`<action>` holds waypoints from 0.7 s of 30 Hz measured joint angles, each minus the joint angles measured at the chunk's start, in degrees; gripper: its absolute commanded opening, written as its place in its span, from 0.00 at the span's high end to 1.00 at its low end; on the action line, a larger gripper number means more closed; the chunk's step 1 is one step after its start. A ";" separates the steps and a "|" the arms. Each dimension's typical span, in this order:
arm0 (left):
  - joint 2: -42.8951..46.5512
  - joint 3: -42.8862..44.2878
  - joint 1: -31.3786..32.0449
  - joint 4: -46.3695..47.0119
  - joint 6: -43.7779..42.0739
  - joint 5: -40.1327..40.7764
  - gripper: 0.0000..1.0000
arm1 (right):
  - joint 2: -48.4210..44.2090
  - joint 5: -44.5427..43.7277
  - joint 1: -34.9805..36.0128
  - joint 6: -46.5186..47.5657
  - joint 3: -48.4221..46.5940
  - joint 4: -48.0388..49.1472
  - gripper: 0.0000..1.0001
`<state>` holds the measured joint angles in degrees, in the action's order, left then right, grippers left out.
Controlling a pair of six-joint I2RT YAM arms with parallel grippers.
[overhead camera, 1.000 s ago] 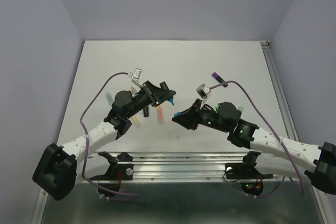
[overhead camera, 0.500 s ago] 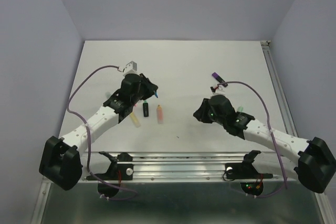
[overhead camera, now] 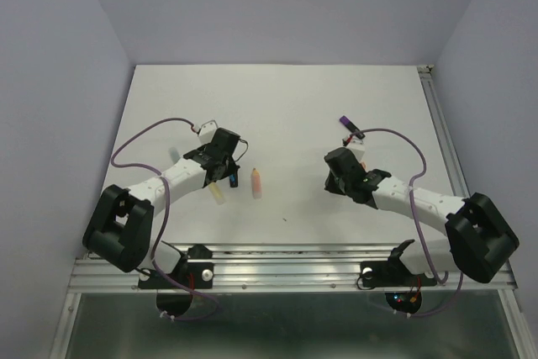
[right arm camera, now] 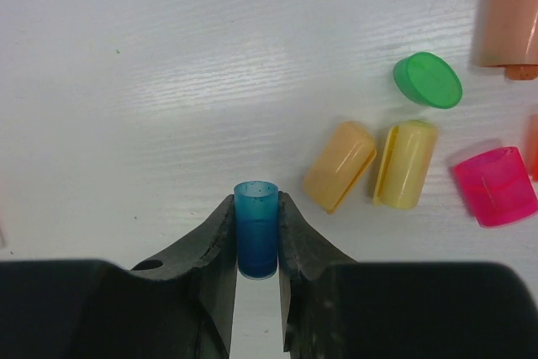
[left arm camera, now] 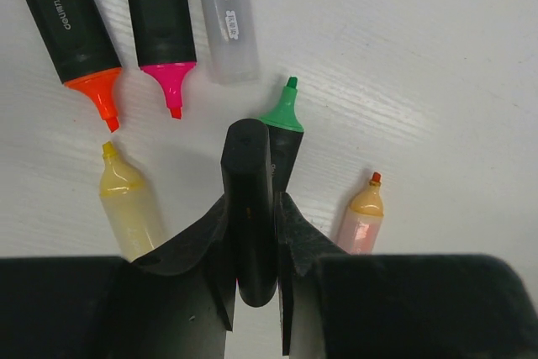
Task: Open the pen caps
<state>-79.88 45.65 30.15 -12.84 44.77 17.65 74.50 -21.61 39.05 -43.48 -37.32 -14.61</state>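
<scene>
Closest to the arm bases, on the left of the white worktop [overhead camera: 286, 98], the left fingers [left arm camera: 202, 245] are clamped on a black marker barrel [left arm camera: 249, 182], and its blunt end pokes out past the fingertips, low over the surface. Uncapped markers lie around it. A pale yellow marker [left arm camera: 128, 203] is on one side and a peach marker [left arm camera: 360, 223] on the other. A green-tipped marker [left arm camera: 284, 128] lies right under the held barrel and is partly hidden by it. A little farther out, three more lie side by side: an orange-tipped marker [left arm camera: 71, 27], a pink-tipped marker [left arm camera: 160, 14] and a frosted clear barrel [left arm camera: 225, 18] with printed lettering. Over on the right, the right fingers [right arm camera: 214, 241] are shut tight on a blue cap [right arm camera: 256, 229], whose open mouth points away from the wrist. Loose caps sit on the worktop beyond it and off to one side. A pale orange cap [right arm camera: 339, 166] and a yellow cap [right arm camera: 405, 164] lie together, touching or very nearly so. A green cap [right arm camera: 428, 80] sits past them, a pink cap [right arm camera: 496, 185] is farther to the side, and a larger peach cap [right arm camera: 508, 14] is at the far corner. Farthest back, seen from above, a short marker with a purple end [overhead camera: 350, 128] lies beside the right arm's cable.
</scene>
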 measured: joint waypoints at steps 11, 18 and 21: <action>-4.26 1.11 0.00 -3.19 0.52 3.85 0.69 | 4.70 -0.26 0.00 0.15 -2.01 -0.66 0.54; -4.26 1.11 0.00 -3.48 0.24 4.42 0.46 | 3.72 0.31 0.00 0.17 -2.49 -1.99 0.28; -4.00 1.11 0.00 -3.67 0.02 4.46 0.35 | 2.47 0.48 0.00 0.35 -3.78 -3.41 0.14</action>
<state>-83.88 46.76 30.15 -16.51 44.80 22.11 76.97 -21.12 39.05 -43.13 -41.10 -18.02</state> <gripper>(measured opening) 0.553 0.757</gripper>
